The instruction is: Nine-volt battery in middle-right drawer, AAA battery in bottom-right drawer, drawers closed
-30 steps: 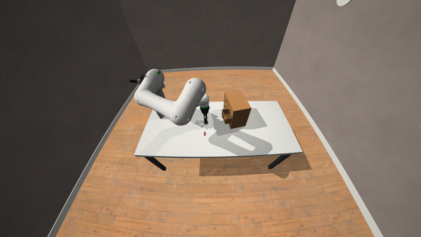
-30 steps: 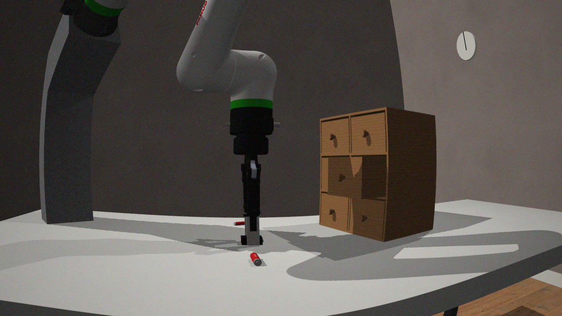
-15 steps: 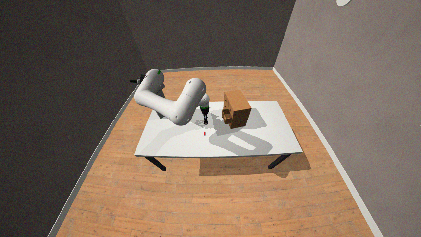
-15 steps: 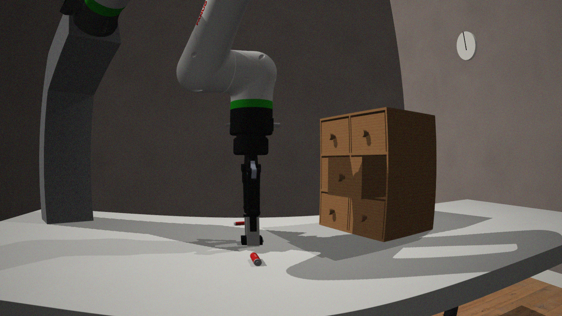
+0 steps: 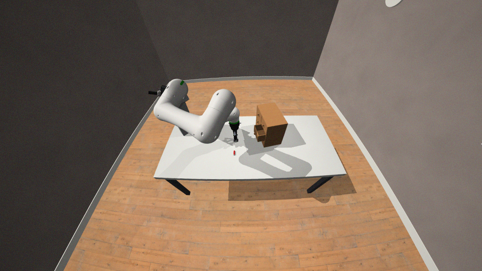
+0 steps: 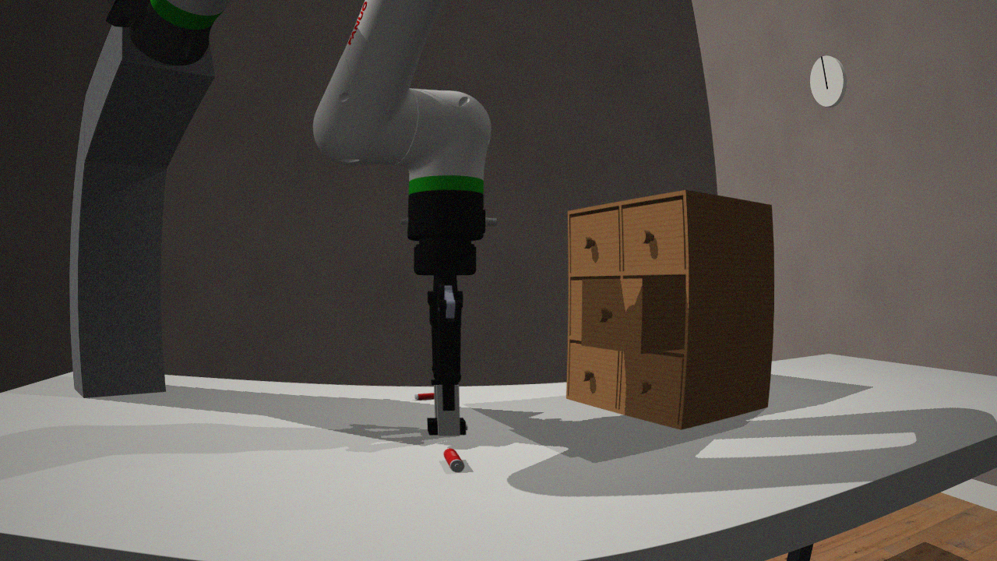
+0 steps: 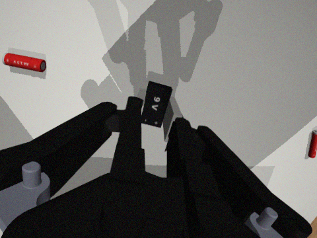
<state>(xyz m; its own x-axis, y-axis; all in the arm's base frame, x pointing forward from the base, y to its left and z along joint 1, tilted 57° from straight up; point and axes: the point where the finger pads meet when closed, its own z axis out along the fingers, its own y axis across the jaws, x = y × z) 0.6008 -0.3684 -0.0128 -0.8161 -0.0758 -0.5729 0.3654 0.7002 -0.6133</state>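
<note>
The black nine-volt battery lies flat on the white table, its "9V" label up. My gripper points straight down at the table top, open, with its fingers on either side of the battery; it also shows in the side view and the overhead view. The brown chest stands to the right of the gripper, and its middle-row right drawer is pulled partly out. Two red cylinder batteries lie on the table: one in front of the gripper, a thinner-looking one behind it. I cannot tell which is the AAA.
The other drawers of the chest sit flush. The arm's grey pedestal stands at the table's back left. The red batteries show at the left and right edge of the wrist view.
</note>
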